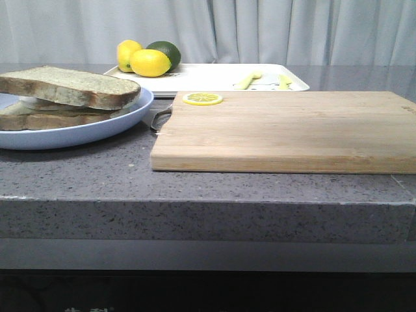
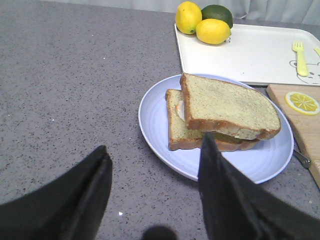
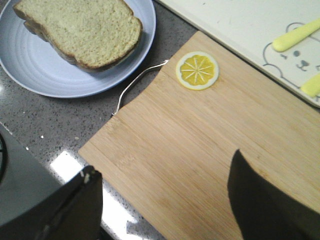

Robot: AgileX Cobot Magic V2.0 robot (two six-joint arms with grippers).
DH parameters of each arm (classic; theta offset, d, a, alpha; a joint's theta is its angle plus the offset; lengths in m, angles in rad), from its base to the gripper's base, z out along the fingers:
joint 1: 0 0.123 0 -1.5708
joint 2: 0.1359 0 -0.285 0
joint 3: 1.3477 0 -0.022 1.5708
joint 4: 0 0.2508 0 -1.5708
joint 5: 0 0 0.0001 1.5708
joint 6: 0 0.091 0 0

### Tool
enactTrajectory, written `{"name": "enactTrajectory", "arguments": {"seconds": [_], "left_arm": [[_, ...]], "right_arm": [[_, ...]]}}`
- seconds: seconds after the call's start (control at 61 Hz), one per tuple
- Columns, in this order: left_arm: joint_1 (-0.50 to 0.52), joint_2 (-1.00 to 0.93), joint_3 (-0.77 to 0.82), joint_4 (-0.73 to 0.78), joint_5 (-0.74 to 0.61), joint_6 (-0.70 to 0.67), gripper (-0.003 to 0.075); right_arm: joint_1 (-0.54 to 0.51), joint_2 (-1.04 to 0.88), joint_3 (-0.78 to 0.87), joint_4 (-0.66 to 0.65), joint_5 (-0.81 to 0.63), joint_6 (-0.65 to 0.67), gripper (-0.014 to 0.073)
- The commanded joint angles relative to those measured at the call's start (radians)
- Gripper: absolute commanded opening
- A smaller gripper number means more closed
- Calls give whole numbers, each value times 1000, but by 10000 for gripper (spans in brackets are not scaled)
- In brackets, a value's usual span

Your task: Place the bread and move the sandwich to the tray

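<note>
The bread (image 1: 68, 86) lies askew on top of a lower brown-crusted slice (image 2: 182, 132) on the round pale-blue plate (image 1: 78, 130) at the left. A sliver of white egg (image 2: 181, 107) shows between the two slices, so together they form the sandwich. The bread also shows in the left wrist view (image 2: 227, 105) and the right wrist view (image 3: 82, 30). The cream-white tray (image 1: 214, 75) lies behind the plate. My left gripper (image 2: 155, 145) is open and empty above the counter beside the plate. My right gripper (image 3: 165, 162) is open and empty above the cutting board. Neither gripper shows in the front view.
A wooden cutting board (image 1: 286, 130) lies right of the plate with a thin lemon slice (image 1: 202, 99) on its far left corner. On the tray are two lemons (image 1: 150, 62), a lime (image 1: 166, 51) and yellow utensils (image 1: 248, 80). The grey counter's front edge (image 1: 195, 201) is near.
</note>
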Motion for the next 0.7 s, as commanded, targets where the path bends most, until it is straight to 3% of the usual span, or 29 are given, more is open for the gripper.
{"name": "enactTrajectory", "arguments": {"seconds": [0.0, 0.426, 0.688], "left_arm": [[-7, 14, -29, -2, -72, -5, 388], [-7, 14, -29, -2, -72, -5, 388], [-7, 14, -29, -2, -72, -5, 388]], "right_arm": [[0, -122, 26, -18, -50, 5, 540], [0, -587, 432, -55, -94, 5, 540], [0, -755, 571, -58, -95, 5, 540]]}}
